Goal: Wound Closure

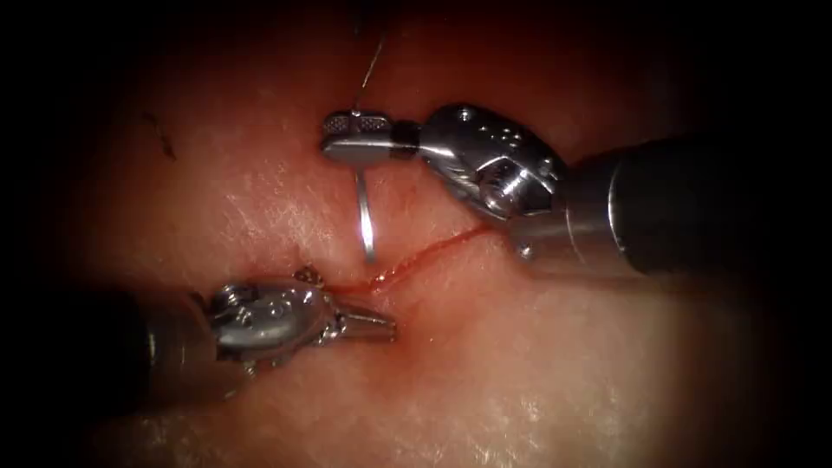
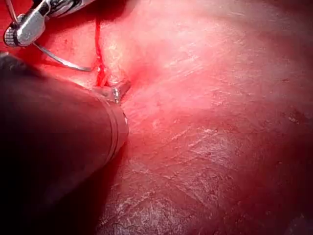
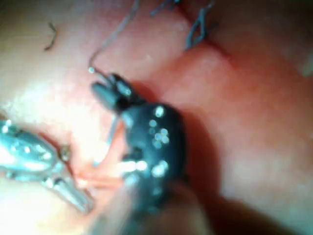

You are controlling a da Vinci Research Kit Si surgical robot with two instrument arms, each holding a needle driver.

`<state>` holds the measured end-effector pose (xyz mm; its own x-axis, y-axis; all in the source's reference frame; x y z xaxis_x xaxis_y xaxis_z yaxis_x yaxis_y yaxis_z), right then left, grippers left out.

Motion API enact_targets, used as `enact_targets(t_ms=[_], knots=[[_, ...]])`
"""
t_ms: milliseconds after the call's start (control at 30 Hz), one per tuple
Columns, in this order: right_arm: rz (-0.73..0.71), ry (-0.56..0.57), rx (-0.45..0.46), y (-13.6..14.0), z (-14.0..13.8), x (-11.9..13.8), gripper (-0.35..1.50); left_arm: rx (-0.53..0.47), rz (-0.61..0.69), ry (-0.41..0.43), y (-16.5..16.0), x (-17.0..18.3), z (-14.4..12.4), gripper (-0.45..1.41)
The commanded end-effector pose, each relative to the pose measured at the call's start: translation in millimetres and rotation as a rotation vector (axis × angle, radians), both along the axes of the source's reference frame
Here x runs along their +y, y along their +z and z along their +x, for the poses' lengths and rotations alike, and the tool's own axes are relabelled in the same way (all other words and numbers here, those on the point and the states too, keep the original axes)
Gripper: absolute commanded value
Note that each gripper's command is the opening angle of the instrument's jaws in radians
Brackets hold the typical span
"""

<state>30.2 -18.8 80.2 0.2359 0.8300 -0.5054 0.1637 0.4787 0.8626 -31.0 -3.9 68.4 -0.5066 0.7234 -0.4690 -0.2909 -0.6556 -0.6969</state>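
Pale tissue lay under both tools, with a thin red cut running slantwise across it and red fluid gathered along the line; no writing could be read anywhere. The needle hung from the right tool, whose fingers were clenched on it near its thread end, the curve dropping toward the cut with its tip already in the tissue, on the left side of the cut and out of sight. Thread rose from the needle's held end into the dark beyond. The left tool lay low beside the cut, its fingers drawn together to a narrow point, grasping nothing, tips resting at the cut's lower end. Open tissue spread wide to the right and below, with a short cut end of thread lying well apart on the left.
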Motion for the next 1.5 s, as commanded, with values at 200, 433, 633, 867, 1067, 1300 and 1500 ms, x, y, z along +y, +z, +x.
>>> enact_targets(t_ms=[200,433,633,867,1067,1300,1500], knots=[[0.049,-0.020,-0.008,-0.3,0.3,-1.8,-0.35,-0.001,0.001,0.001,0.6,-0.4,-0.5,-0.08],[0.106,-0.057,-0.008,-0.2,0.7,-3.0,-0.35,0.001,0.002,0.002,0.6,-0.4,-0.5,-0.10],[0.188,-0.058,-0.022,0.4,0.7,-2.9,-0.35,0.001,0.002,0.002,0.6,-0.4,-0.5,-0.10],[0.376,-0.115,-0.054,1.2,0.5,-2.5,-0.35,0.001,0.002,0.002,0.6,-0.4,-0.5,-0.10],[0.466,-0.151,-0.075,0.8,0.6,-3.1,-0.35,0.001,0.002,0.002,0.6,-0.4,-0.5,-0.10],[0.591,-0.084,-0.101,0.1,0.6,-2.8,-0.35,0.001,0.003,0.003,0.6,-0.3,-0.5,-0.10],[0.188,0.032,-0.092,0.0,0.3,-0.8,1.30,-0.008,-0.016,0.017,-0.5,-0.4,-0.4,0.05]])
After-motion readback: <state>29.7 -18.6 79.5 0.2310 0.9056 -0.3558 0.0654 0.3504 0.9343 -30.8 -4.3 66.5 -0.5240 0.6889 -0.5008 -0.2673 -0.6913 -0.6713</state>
